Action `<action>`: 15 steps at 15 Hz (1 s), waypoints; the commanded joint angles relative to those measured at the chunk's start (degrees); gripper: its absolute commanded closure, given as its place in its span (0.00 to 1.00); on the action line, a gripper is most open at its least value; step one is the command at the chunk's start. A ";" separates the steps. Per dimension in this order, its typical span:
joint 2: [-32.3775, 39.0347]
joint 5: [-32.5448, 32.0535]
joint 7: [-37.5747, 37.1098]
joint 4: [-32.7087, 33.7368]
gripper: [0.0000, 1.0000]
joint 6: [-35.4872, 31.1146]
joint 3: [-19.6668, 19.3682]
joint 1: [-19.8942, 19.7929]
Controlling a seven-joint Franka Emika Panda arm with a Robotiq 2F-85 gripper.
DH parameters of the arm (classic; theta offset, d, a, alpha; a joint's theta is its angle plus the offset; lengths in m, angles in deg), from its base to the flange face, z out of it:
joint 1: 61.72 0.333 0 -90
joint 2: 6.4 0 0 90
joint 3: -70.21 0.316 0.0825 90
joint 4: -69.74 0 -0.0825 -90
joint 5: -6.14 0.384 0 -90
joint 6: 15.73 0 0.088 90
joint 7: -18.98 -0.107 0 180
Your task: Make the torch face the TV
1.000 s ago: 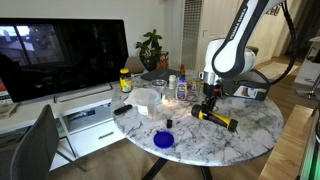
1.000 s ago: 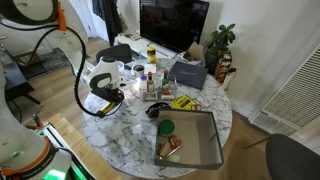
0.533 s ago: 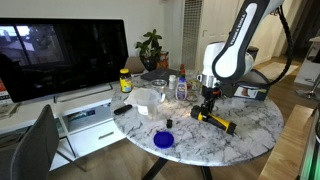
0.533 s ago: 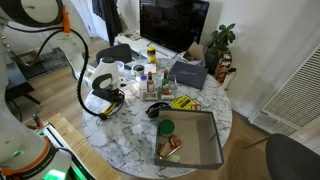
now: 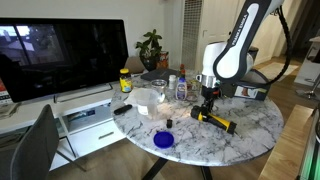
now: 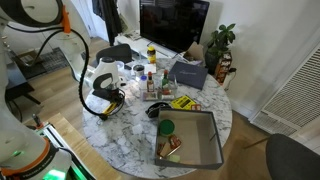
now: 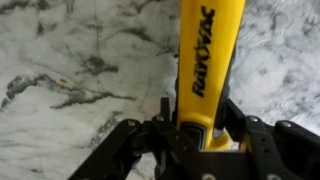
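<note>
1. While we look across both exterior views, we see the round marble table [image 5: 255, 140] [image 6: 125, 150] taking up most of the room, with bottles and jars clustered near its middle.
2. We see the TV [image 5: 60, 50] [image 6: 175, 20] standing upright beyond one side of the table, its dark screen facing the table.
3. We see the white robot arm [image 5: 232, 50] [image 6: 100, 75] bent down over the part of the table well away from the TV.
4. We find the gripper [image 5: 207, 104] [image 6: 108, 99] [image 7: 197, 125] low over the marble, and in the wrist view its jaws are opening on either side of a yellow body.
5. We see the torch [image 5: 219, 121] [image 6: 113, 103] [image 7: 212, 50] lying flat on the marble, one end between the gripper's jaws and the rest stretching away from it, near the table's edge and well apart from the TV.
</note>
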 commanded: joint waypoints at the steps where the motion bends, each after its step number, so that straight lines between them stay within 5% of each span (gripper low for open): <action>1: 0.62 -2.36 -1.11 0.75 0.12 0.35 -0.70 0.86; 3: -0.18 -2.71 -1.32 0.30 0.00 0.60 -0.66 1.15; 11: -9.35 -0.03 -8.45 -6.45 0.00 3.88 -1.33 2.09; 15: -17.95 5.03 -7.00 -12.79 0.00 4.15 2.65 -1.96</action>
